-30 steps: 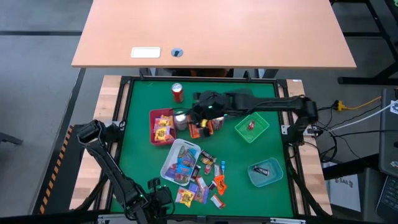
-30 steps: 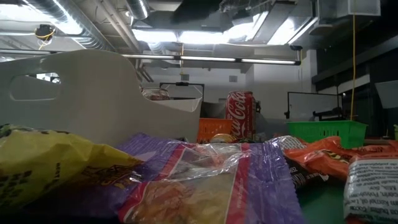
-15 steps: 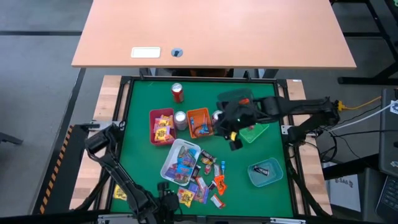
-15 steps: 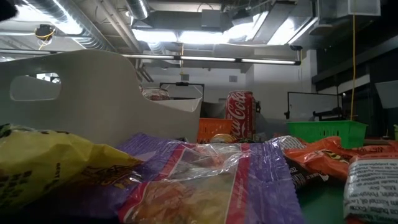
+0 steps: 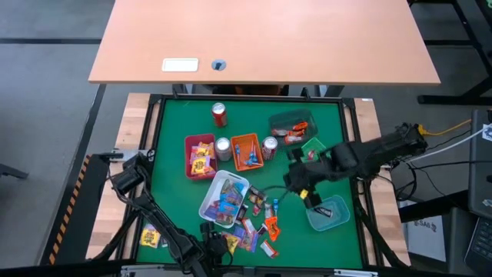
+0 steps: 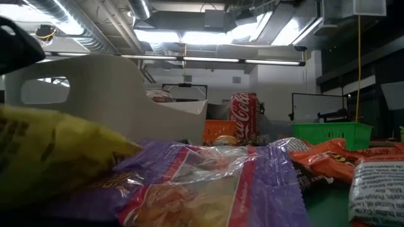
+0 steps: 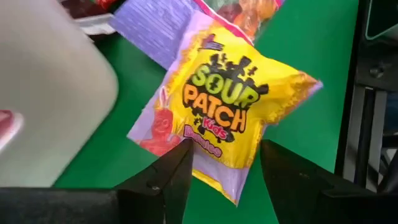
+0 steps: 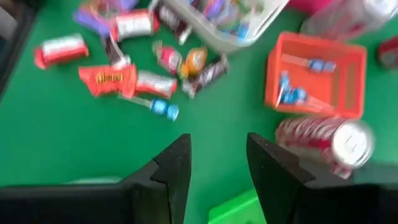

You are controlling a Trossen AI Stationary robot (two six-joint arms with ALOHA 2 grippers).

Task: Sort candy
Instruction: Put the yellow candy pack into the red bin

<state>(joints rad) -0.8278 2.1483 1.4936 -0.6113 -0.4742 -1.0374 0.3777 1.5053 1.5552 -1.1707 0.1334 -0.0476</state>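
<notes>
Risk: left gripper (image 7: 221,165) is open over yellow bag (image 7: 239,102) at the near pile beside white tray (image 5: 223,198); I could pinch the purple bag (image 7: 155,127) underneath too. Right gripper (image 8: 217,155) is open and empty mid-table.

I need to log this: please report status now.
Left gripper jaws open over yellow candy bag. Right gripper empty above green mat. No obstruction seen.
</notes>
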